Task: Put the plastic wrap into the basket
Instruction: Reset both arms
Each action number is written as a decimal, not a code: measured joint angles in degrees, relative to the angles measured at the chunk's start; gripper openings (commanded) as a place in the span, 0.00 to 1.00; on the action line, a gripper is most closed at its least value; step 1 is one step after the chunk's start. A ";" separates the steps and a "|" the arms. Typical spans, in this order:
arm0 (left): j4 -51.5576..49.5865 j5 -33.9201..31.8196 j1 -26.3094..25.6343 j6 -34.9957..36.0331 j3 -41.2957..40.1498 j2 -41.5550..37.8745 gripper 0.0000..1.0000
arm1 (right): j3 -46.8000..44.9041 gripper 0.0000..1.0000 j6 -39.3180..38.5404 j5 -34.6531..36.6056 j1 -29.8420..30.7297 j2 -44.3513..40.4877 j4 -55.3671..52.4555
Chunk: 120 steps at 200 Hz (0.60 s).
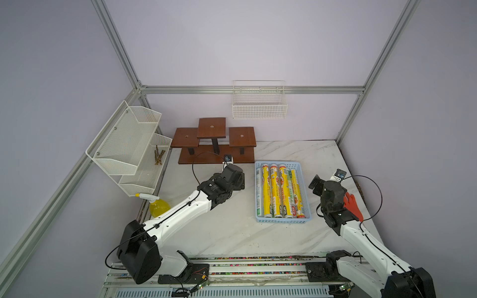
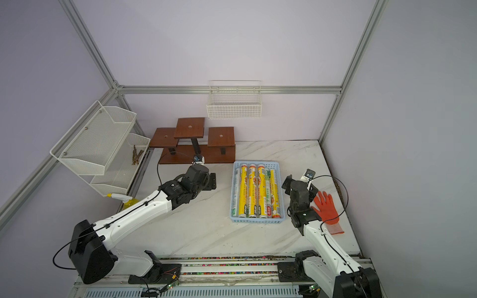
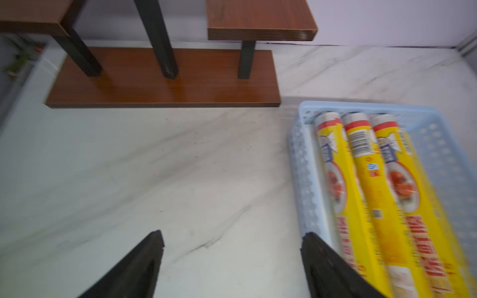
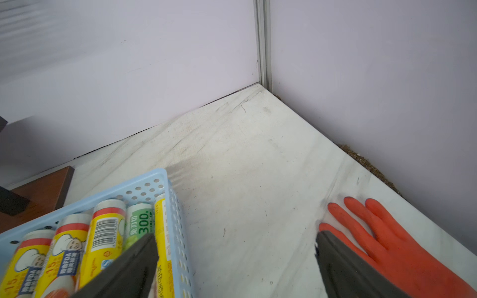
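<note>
Several rolls of plastic wrap (image 1: 277, 191) (image 2: 254, 191), mostly yellow, lie side by side lengthwise in the light blue basket (image 1: 281, 163) (image 2: 256, 163) on the marble table. My left gripper (image 1: 238, 180) (image 3: 232, 236) hovers open just left of the basket, with only bare table between its fingers. In the left wrist view the yellow rolls (image 3: 361, 180) lie inside the basket's perforated wall (image 3: 300, 167). My right gripper (image 1: 327, 184) (image 4: 236, 236) stands open and empty just right of the basket (image 4: 178, 232). A green-white roll (image 4: 139, 219) shows among the yellow ones.
An orange rubber glove (image 1: 352, 203) (image 4: 387, 240) lies flat by the right arm. A brown wooden riser stand (image 1: 215, 144) (image 3: 165, 77) sits behind the left gripper. A white wire basket (image 1: 259, 104) hangs on the back wall; a white mesh rack (image 1: 129, 144) and yellow spray bottle (image 1: 158, 206) are at left.
</note>
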 measured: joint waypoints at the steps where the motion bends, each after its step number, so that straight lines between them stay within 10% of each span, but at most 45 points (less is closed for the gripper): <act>1: 0.09 -0.22 0.11 0.13 -0.13 -0.04 1.00 | -0.13 1.00 -0.11 0.02 -0.02 0.20 0.28; 120: 40.74 -5.11 20.59 26.80 -26.67 3.26 1.00 | -12.70 1.00 -9.16 -11.54 -6.47 19.06 41.68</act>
